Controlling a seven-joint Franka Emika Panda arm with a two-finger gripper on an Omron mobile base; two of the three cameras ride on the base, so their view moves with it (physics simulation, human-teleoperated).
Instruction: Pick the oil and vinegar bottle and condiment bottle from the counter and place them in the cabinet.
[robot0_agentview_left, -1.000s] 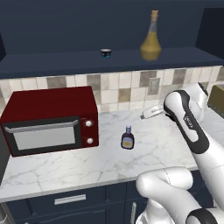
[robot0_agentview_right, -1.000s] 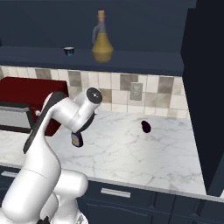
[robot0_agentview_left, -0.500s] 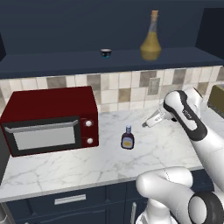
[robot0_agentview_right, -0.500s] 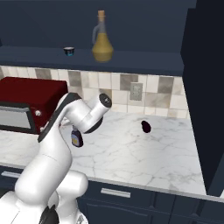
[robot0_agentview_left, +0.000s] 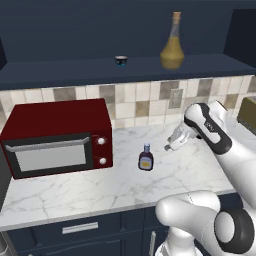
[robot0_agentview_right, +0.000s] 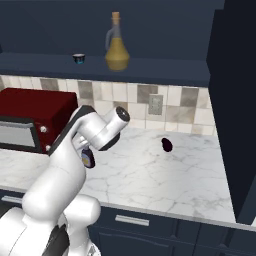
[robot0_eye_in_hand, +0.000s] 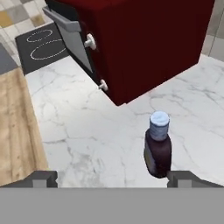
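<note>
Amber flask (robot0_agentview_left: 172, 50) already stands on the cabinet (robot0_agentview_left: 125, 67) ledge, so we judge the condiment bottle (robot0_agentview_left: 146, 158) is next; it stands upright on the counter (robot0_agentview_left: 100, 185) beside the microwave (robot0_agentview_left: 55, 135). Our gripper (robot0_agentview_left: 172, 145) hangs near it, fingers spread and empty, and must drop to straddle the bottle before closing.

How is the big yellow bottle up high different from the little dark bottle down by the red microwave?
The oil and vinegar bottle is tall with a round amber belly, thin neck and cork; the condiment bottle is short, slim and dark, with a pale cap. The oil and vinegar bottle already stands on the cabinet ledge; the condiment bottle is on the counter. Both stand upright.
</note>
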